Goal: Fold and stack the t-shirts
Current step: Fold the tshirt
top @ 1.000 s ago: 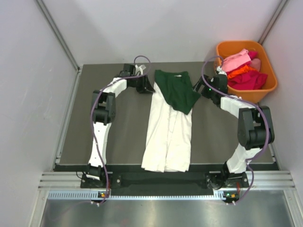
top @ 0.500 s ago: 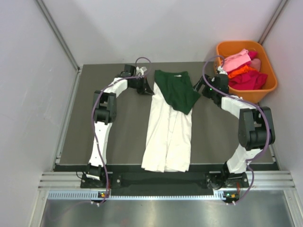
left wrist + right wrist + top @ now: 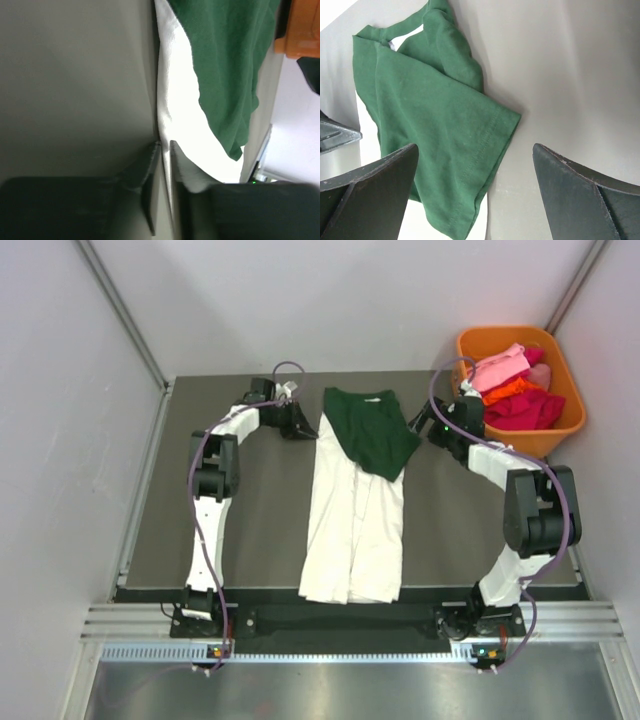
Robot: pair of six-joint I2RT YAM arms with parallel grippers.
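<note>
Grey table [image 3: 250, 520], white tee [image 3: 175, 100] edge by L hand [image 3: 164, 145]

Green shirt [image 3: 372, 430] hides cream shirt's [image 3: 355, 530] far end. Left claw [image 3: 164, 148] blurred in its wrist view; it pinches cloth. Right claw [image 3: 475, 148] cut off at bottom edge.

Colours as observed.
Cream-white t-shirt [image 3: 355, 530] and dark green t-shirt [image 3: 372, 432] are seen plain; basket [image 3: 548, 442] is orange, cloths [image 3: 518, 406] in it pink, orange, red.
</note>
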